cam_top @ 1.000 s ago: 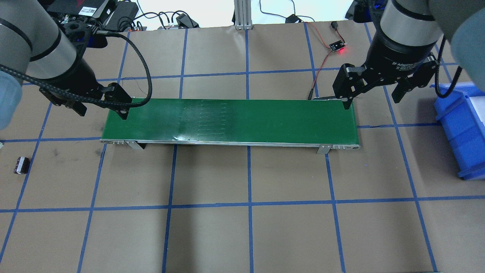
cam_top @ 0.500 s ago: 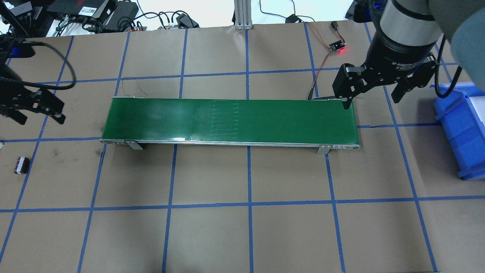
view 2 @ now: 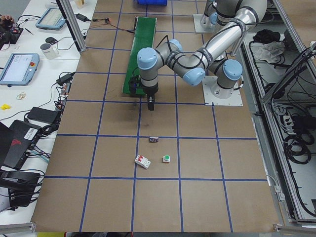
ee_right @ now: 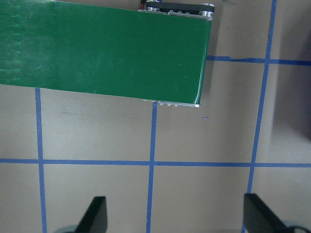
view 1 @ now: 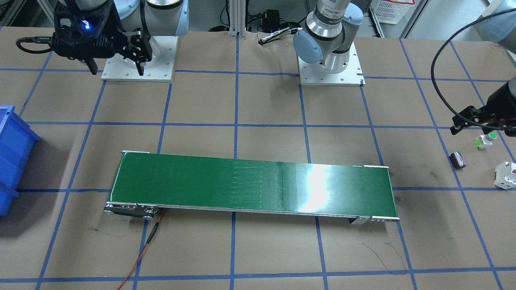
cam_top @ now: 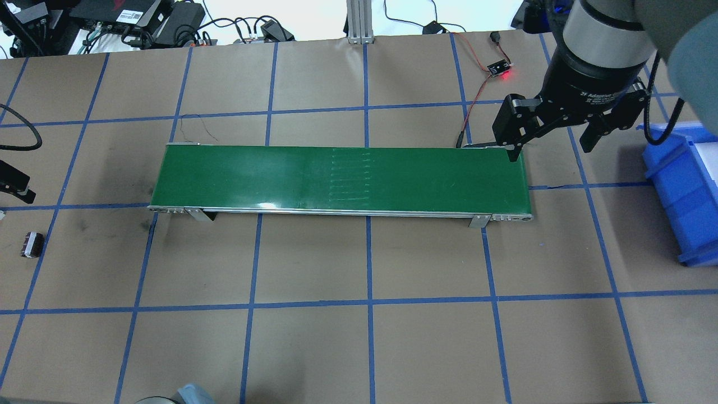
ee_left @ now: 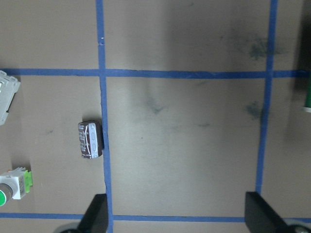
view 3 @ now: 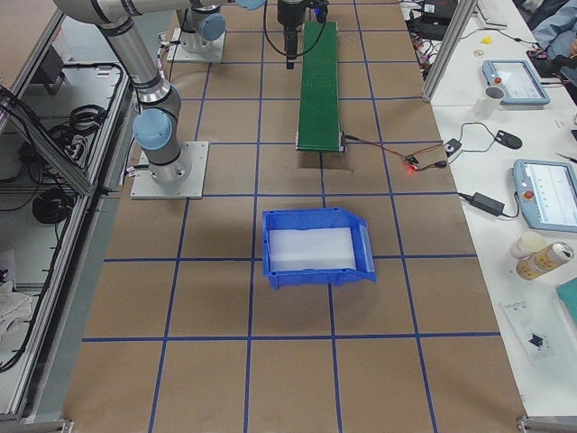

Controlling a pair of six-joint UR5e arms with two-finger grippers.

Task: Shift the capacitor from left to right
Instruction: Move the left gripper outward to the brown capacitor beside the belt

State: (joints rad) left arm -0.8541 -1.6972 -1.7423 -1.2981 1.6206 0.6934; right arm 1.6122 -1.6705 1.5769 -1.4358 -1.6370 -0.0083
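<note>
The capacitor, a stubby dark cylinder with pale stripes, lies on the brown table off the left end of the green conveyor belt. It also shows in the front view and the left wrist view, beside a blue tape line. My left gripper is open and empty, hovering above the table; the capacitor sits ahead of its left fingertip. In the front view the left gripper is just robot-side of the capacitor. My right gripper is open and empty above the belt's right end.
A green-capped white button and a white-and-red block lie close to the capacitor. A blue bin stands at the far right. A sensor board with a red light and its wires lie behind the belt's right end.
My left arm has swung from the belt's left end leftward, almost out of the overhead view, toward the capacitor. The marks on the belt have shifted right. The right arm has not moved.
</note>
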